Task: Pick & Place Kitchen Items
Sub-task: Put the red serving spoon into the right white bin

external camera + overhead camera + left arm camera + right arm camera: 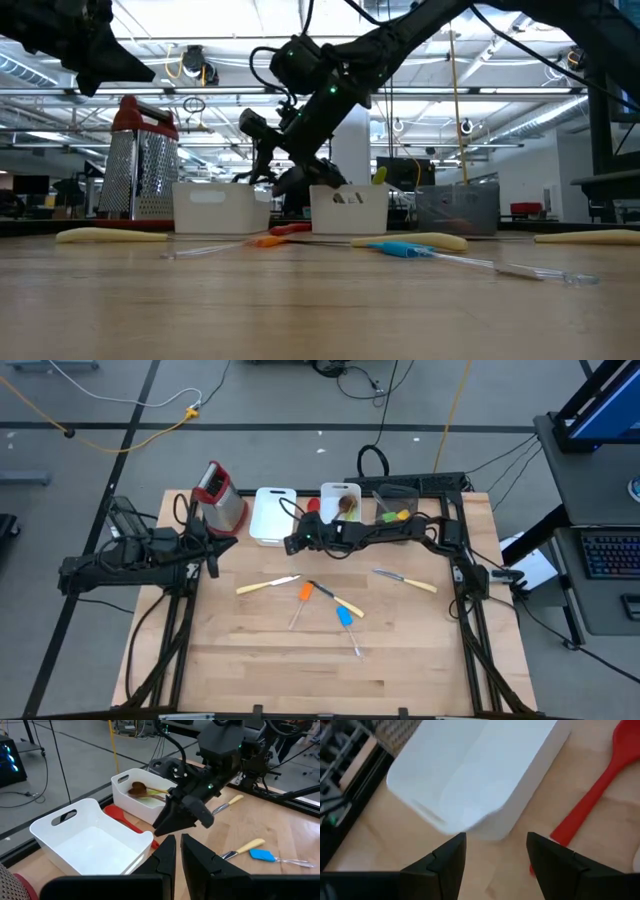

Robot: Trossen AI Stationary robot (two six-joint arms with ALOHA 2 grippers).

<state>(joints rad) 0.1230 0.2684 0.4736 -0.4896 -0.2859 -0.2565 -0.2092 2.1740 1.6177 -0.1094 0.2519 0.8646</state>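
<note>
From above, the wooden surface (250,650) carries two white rectangular plastic bins (272,515) side by side at the far edge, three cream-handled knives (268,586), one orange spatula (305,592) and one blue spatula (345,617) near the middle, while the right gripper (297,544) reaches across to just in front of the left bin and the left gripper (212,563) waits at the left edge. In the left wrist view, the left gripper's (177,851) fingers are clenched together with nothing between them, one red plastic spoon (125,818) lies between the two bins, and the farther bin holds wooden spoons (142,790). In the right wrist view, the right gripper (496,851) is released, its fingers spread and empty over the near wall of the empty bin, with the red spoon just beside it.
</note>
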